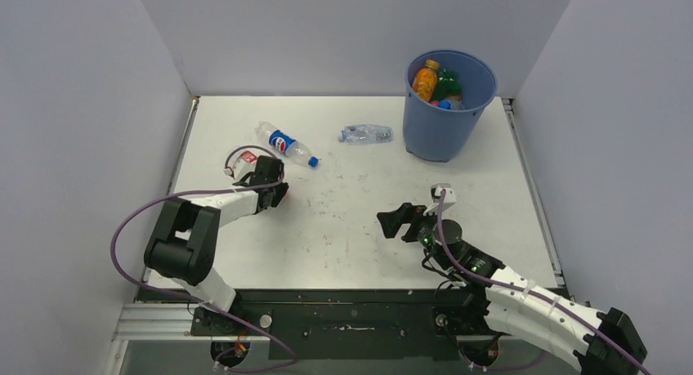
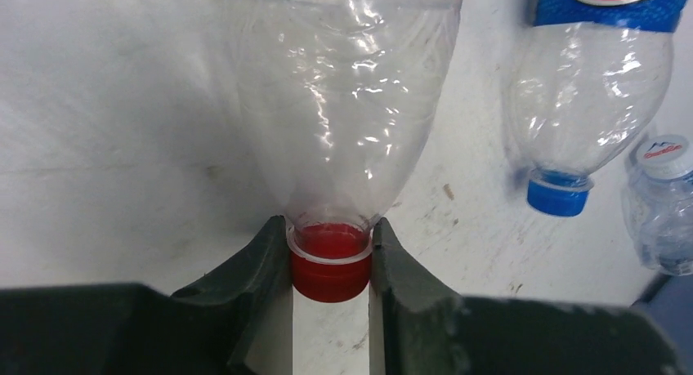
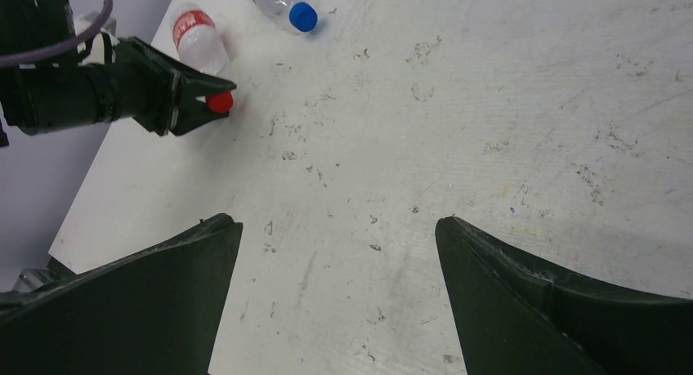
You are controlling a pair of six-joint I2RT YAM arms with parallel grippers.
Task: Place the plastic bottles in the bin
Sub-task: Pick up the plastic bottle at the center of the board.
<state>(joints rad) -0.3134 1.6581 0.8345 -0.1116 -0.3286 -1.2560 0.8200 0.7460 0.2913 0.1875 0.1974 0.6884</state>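
We note the left gripper pinched on the red cap of a clear bottle lying on the table, a blue-capped bottle just beside, the right gripper spread wide and empty, the blue bin at the far-right corner.

Bright, even overhead light; tabletop near washed out, shadows soft, short. Specular glints on clear bottle. Near fingers in left wrist view dark, soft-focus; top view sharper.
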